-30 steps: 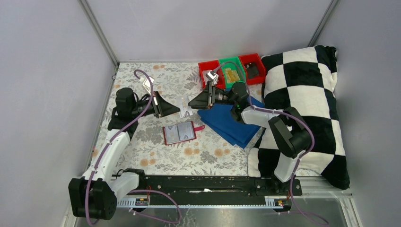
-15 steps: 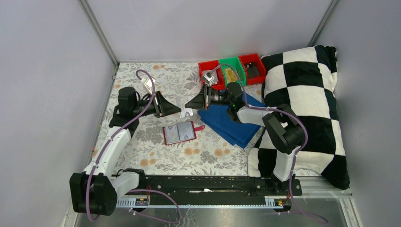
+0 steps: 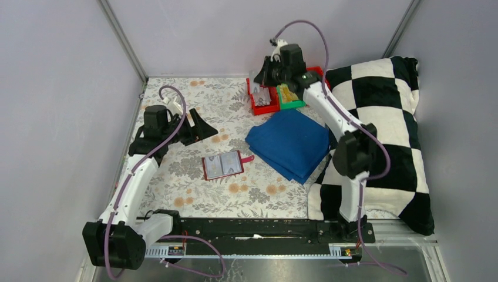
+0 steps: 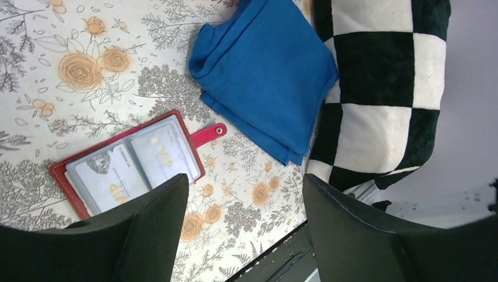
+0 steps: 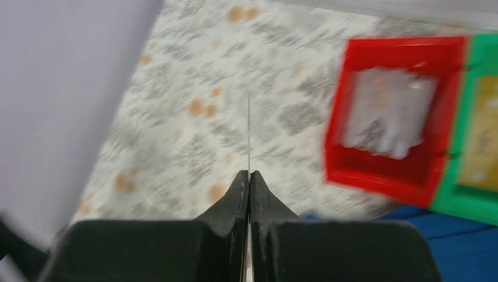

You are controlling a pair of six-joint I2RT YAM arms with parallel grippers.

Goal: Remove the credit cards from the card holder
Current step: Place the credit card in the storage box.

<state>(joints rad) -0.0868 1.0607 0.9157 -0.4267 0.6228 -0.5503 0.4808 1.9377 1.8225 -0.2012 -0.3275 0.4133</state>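
Observation:
The red card holder lies open on the flowered table, strap tab to the right. Two pale credit cards sit in its grey-blue slots. My left gripper hovers above and behind it, open, with nothing between its fingers. My right gripper is raised over the back of the table by the left red bin, shut on a thin card seen edge-on above its fingertips. The view there is blurred by motion.
A pale card lies in the left red bin, a tan one in the green bin. A folded blue cloth lies right of the holder. A black-and-white checked pillow fills the right side. Grey walls enclose the table.
My right gripper shut on a card beside the left gripper, then swung back to the red bin. The left gripper opened and drew slightly left.

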